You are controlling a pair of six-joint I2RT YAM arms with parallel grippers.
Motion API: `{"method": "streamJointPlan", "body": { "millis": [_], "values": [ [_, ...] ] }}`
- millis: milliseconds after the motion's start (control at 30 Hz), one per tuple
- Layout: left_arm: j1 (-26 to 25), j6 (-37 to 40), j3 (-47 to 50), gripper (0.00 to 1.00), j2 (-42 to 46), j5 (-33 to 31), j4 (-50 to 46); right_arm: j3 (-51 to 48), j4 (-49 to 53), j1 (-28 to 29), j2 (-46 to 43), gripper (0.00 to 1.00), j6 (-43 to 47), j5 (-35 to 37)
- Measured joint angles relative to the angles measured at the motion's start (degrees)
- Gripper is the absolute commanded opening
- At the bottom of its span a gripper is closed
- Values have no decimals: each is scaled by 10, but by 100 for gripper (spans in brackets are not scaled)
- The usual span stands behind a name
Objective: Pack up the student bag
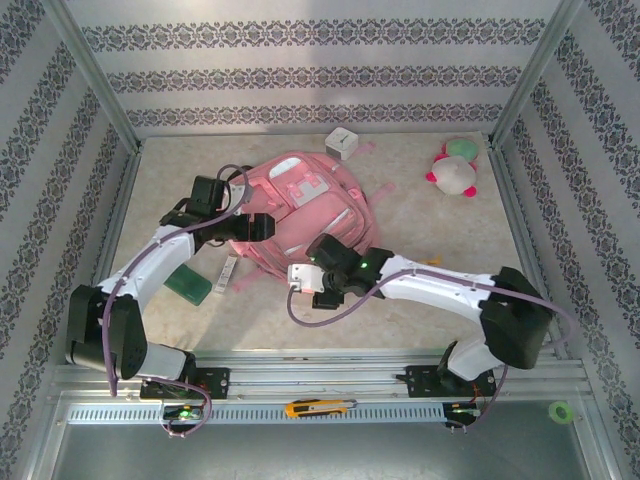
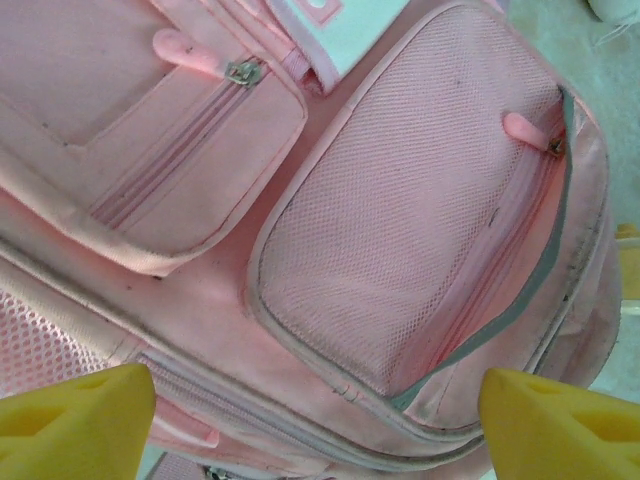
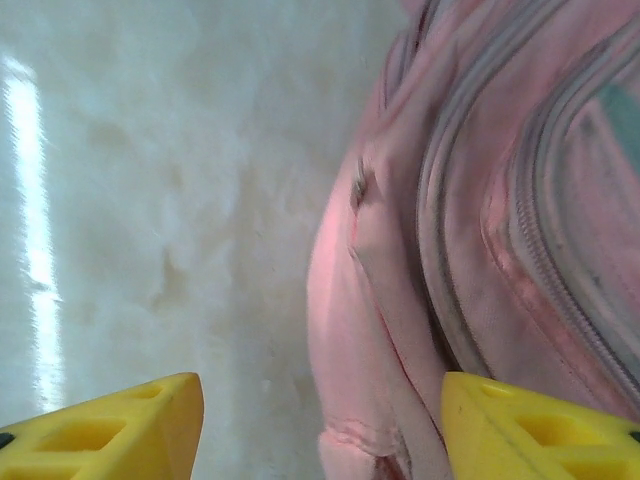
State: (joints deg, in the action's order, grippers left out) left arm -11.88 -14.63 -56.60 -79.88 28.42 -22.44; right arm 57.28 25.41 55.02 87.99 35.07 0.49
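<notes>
The backpack is pink with pale grey trim and a fine mesh pocket. The surface is mottled cream. The walls are white with dark floral stripes. The plush toy is white, pink and green. The left pincer has yellow fingers.

Pale table; student bag; plush toy; white box; green card

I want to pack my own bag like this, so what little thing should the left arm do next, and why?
Probably lower the left gripper to the bag's near left edge, by the main compartment's zipper, and grip there. Its jaws stand open and empty above the student bag, that compartment looks zipped shut, and nothing can go in until it opens.
</notes>
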Motion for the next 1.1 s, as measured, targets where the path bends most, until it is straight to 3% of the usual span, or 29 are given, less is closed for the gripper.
{"method": "streamJointPlan", "body": {
  "millis": [233,333,467,633,833,1100],
  "values": [
    [0,-10,39,84,35,-3,47,-28,-88,4,66,60,68,104],
    [0,-18,63,84,45,-4,74,-46,-136,7,80,30,87,138],
    [0,-30,90,83,47,-4,102,-59,-174,6,80,1,95,163],
    [0,-41,109,83,51,-2,114,-64,-159,-7,25,0,92,133],
    [0,-57,158,81,104,14,153,-41,-100,-76,-96,0,82,32],
    [0,-156,257,77,85,88,356,-20,-38,-110,-114,0,75,-26]
  ]
}}
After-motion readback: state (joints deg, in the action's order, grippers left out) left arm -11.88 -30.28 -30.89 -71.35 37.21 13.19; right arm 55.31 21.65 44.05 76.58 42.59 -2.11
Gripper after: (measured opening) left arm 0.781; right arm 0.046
